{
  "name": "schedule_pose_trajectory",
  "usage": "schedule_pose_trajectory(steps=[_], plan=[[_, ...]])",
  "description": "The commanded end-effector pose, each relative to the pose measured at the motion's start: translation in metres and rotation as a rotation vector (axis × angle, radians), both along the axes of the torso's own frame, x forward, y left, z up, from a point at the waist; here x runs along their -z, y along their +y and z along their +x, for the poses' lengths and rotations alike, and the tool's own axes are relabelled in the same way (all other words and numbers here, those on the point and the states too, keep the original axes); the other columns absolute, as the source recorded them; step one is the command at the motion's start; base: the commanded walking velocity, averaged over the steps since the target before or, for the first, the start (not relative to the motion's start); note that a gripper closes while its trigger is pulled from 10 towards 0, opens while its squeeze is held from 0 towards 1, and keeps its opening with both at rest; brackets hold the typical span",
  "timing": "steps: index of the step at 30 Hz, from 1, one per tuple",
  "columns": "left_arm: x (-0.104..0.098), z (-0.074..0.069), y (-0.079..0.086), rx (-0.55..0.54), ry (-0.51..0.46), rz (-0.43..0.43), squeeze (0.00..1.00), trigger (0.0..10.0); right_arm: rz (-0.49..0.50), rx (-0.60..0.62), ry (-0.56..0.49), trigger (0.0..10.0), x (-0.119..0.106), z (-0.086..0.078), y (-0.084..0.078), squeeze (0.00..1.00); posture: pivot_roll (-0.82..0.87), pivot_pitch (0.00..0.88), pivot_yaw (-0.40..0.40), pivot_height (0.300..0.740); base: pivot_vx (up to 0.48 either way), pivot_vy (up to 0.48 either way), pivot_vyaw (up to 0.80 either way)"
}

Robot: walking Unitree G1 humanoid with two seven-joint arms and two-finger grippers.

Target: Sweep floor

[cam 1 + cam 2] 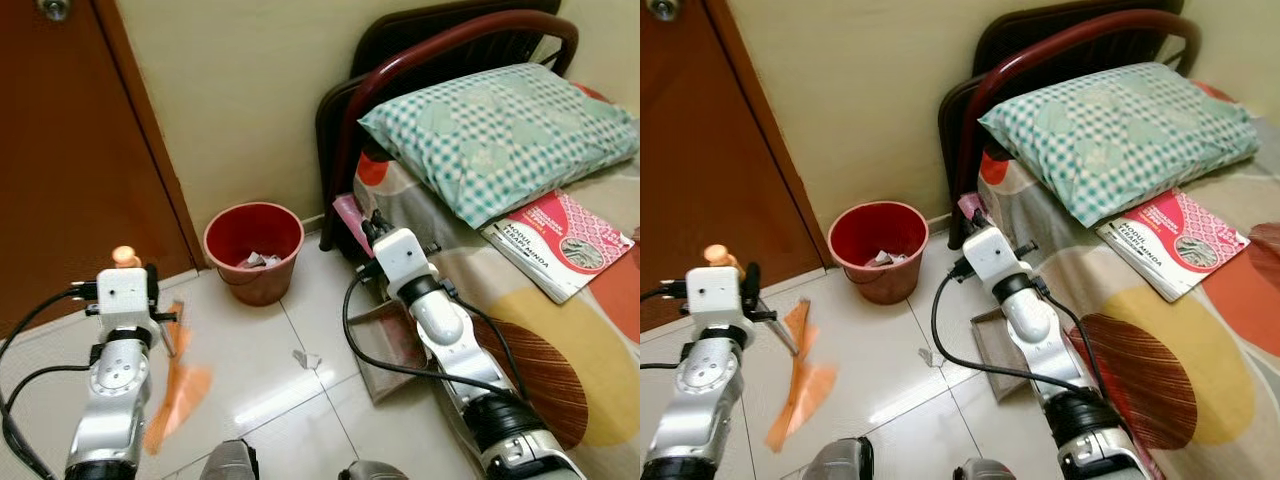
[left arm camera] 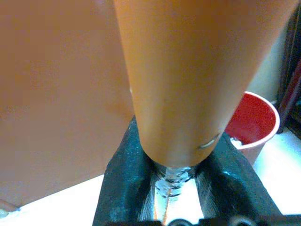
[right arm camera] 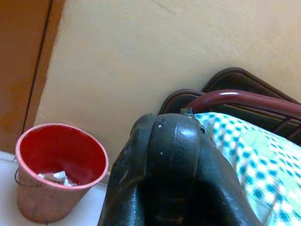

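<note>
On the pale tiled floor [image 1: 270, 400] beside a bed [image 1: 560, 330], we are standing with both arms reaching forward. Our left gripper [image 2: 174, 183] is clamping its 2 fingers [image 2: 122, 179] around the orange handle of a broom [image 1: 178, 385], whose blurred orange bristles are hanging low over the tiles at our left. Our right gripper [image 3: 164, 160] is holding its fingers pressed together around the dark handle of a dustpan [image 1: 385, 345], which is resting on the floor against the bed's edge. Between the 2 tools, 1 small scrap of paper [image 1: 306, 358] is lying on the tiles, apart from both. Ahead, a red bin [image 1: 254, 250] is standing by the wall near a brown door [image 1: 70, 150], already holding some crumpled paper. We judge the sweeping partly done: some litter is binned, while this scrap is waiting to be brushed into the pan and tipped out.
</note>
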State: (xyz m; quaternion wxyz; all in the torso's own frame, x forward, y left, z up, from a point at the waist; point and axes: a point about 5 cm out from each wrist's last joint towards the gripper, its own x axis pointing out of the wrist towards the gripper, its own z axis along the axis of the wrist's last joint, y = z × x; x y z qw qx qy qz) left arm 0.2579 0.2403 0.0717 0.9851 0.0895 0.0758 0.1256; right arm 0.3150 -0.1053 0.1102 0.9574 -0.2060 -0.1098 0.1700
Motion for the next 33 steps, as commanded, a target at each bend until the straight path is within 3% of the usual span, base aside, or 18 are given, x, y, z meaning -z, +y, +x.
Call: schedule_pose_trajectory(steps=[1,6,9,12,17,23,33], plan=[[0.011,-0.006,-0.002,-0.006,0.065,-0.004,0.00,10.0,0.024,0.057,-0.030,10.0,-0.008,0.004,-0.009,0.00,0.06,0.145,-0.075,0.740,0.000,0.000,0.00],[0.017,-0.007,-0.012,0.069,0.091,-0.072,0.00,10.0,0.090,0.142,0.015,10.0,-0.004,0.008,-0.013,0.00,0.06,0.144,-0.079,0.740,0.000,0.000,0.00],[0.020,-0.008,-0.031,0.200,0.133,-0.144,0.00,10.0,0.185,0.217,0.076,10.0,0.000,0.013,-0.015,0.00,0.06,0.144,-0.079,0.740,0.000,0.000,0.00],[0.023,-0.009,-0.045,0.308,0.172,-0.148,0.00,10.0,0.259,0.263,0.134,10.0,0.004,0.018,-0.013,0.00,0.08,0.139,-0.083,0.740,0.000,0.000,0.00],[0.028,-0.012,-0.046,0.327,0.207,-0.152,0.00,10.0,0.265,0.268,0.136,10.0,0.003,0.022,-0.002,0.00,0.15,0.141,-0.059,0.740,0.000,0.000,0.00],[0.023,-0.013,-0.058,0.375,0.211,-0.184,0.00,10.0,0.257,0.243,0.182,10.0,0.014,0.020,0.005,0.00,0.20,0.141,-0.109,0.740,0.000,0.000,0.00],[0.012,-0.009,-0.078,0.407,0.180,-0.329,0.00,10.0,0.262,0.211,0.220,10.0,0.022,0.023,0.017,0.00,0.22,0.130,-0.120,0.740,0.000,0.000,0.00]])
